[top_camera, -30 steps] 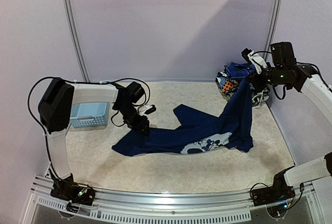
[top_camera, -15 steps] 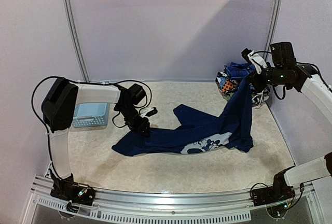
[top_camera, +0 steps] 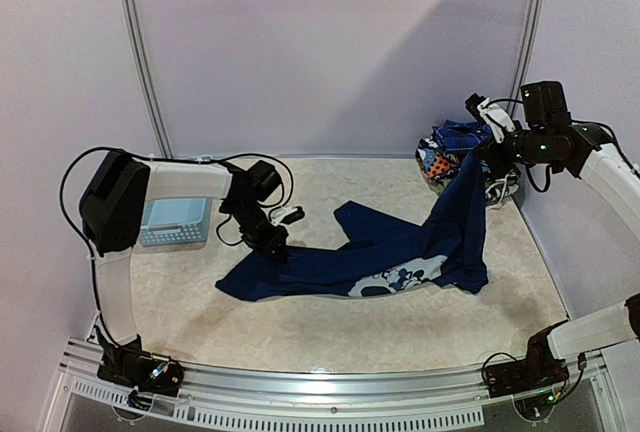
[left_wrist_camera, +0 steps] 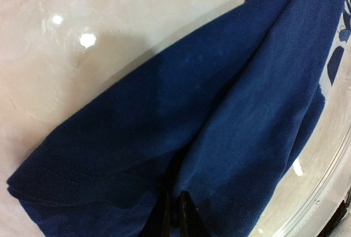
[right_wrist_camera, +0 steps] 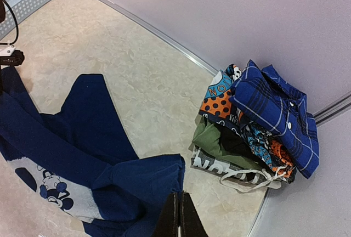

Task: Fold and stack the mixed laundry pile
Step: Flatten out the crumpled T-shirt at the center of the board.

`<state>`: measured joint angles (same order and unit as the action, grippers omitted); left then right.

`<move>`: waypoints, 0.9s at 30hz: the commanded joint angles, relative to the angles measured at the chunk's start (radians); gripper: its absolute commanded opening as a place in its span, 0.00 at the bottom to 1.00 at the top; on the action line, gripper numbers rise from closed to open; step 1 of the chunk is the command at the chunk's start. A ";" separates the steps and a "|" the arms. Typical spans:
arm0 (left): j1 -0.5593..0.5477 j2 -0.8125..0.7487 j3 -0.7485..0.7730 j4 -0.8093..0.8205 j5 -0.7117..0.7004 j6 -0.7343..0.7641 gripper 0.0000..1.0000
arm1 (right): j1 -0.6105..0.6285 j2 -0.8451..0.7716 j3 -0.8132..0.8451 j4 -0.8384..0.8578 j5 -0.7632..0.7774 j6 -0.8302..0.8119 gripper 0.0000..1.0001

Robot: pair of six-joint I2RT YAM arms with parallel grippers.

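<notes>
The left gripper (top_camera: 275, 245) is just closing onto the left end of the navy printed cotton T-shirt (top_camera: 320, 267) on the beige table (top_camera: 330, 327); its right end is held raised in the clamped right gripper (top_camera: 483, 152), long axis arm to arm.

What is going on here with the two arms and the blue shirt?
Both arms are handling the navy T-shirt. The right fingers hold one edge lifted above the table, beside the pile of clothes in the far right corner. The left fingers are closing on the opposite end low on the table. The shirt is not yet folded.
</notes>
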<state>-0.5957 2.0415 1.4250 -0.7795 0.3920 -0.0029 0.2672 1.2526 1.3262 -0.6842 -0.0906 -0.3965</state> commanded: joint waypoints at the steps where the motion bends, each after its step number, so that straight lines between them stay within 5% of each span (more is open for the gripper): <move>1: -0.010 -0.092 0.063 -0.055 -0.069 0.043 0.07 | -0.005 0.003 -0.004 0.016 0.022 -0.007 0.00; 11: 0.033 -0.324 0.293 -0.195 -0.415 0.144 0.00 | -0.102 0.125 0.266 0.026 -0.014 -0.054 0.00; 27: 0.037 -0.503 0.742 -0.261 -0.774 0.238 0.00 | -0.111 0.275 0.684 0.192 0.011 -0.214 0.00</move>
<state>-0.5701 1.5822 2.0754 -1.0164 -0.2573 0.2066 0.1650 1.5017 1.9167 -0.5575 -0.0879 -0.5678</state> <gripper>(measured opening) 0.026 0.007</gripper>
